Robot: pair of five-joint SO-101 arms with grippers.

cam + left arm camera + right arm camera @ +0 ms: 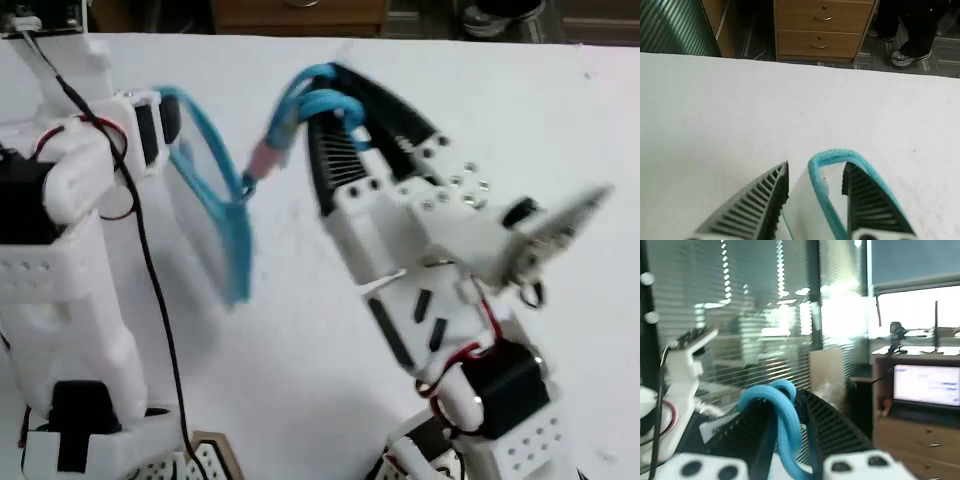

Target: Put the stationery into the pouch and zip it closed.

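Pouch (210,200) stands tilted on edge above the table (300,380). Your right gripper (335,85) pinches its blue strap (290,100). Your left gripper (815,167) is spread, with the pouch rim between its jaws. Likely step: zipping. Next, clamp the rim firmly before pulling.

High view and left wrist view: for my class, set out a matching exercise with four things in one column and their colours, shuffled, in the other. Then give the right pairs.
Things:
1. pouch edging
2. zip pull
3. table
4. drawer unit

Colours:
A. white
B. pink
C. brown wood
D. blue

Pairs: 1-D; 2-B; 3-A; 4-C
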